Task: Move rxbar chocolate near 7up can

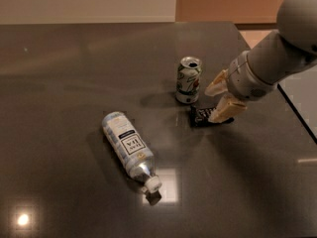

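Note:
The 7up can (188,80) stands upright on the dark table (74,68), right of centre. The rxbar chocolate (201,116), a small black wrapper with white lettering, lies flat on the table just in front of and to the right of the can, a short gap from it. My gripper (210,105) is right of the can, directly above the bar's right end, with its two tan fingers (226,109) spread apart. It is open, and the lower finger covers the bar's right end. The grey arm reaches in from the upper right.
A clear plastic bottle (127,146) with a white label lies on its side left of centre, cap pointing to the front right. The table's right edge (297,110) runs close behind the arm. A wall stands beyond the table's far edge.

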`<state>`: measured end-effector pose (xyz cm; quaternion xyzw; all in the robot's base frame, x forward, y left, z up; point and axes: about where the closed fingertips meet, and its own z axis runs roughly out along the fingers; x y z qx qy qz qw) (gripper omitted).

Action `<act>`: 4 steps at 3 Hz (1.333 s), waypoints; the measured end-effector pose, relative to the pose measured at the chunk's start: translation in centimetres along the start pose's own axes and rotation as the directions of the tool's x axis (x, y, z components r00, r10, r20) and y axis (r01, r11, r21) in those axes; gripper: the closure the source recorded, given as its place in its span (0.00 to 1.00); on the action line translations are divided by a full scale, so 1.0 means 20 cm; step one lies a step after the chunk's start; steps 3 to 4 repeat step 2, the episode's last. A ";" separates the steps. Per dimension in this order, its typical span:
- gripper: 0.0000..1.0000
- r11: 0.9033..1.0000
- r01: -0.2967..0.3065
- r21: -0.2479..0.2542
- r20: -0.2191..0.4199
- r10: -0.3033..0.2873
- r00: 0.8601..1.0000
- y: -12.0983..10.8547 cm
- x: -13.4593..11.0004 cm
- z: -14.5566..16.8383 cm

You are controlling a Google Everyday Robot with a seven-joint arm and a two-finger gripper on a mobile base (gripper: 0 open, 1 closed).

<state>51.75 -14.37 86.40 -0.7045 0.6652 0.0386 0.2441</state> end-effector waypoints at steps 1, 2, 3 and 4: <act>0.00 1.000 0.002 0.000 0.000 -0.002 1.000 0.00 -0.01 0.00; 0.00 1.000 0.002 0.000 0.000 -0.002 1.000 0.00 -0.01 0.00; 0.00 1.000 0.002 0.000 0.000 -0.002 1.000 0.00 -0.01 0.00; 0.00 1.000 0.002 0.000 0.000 -0.002 1.000 0.00 -0.01 0.00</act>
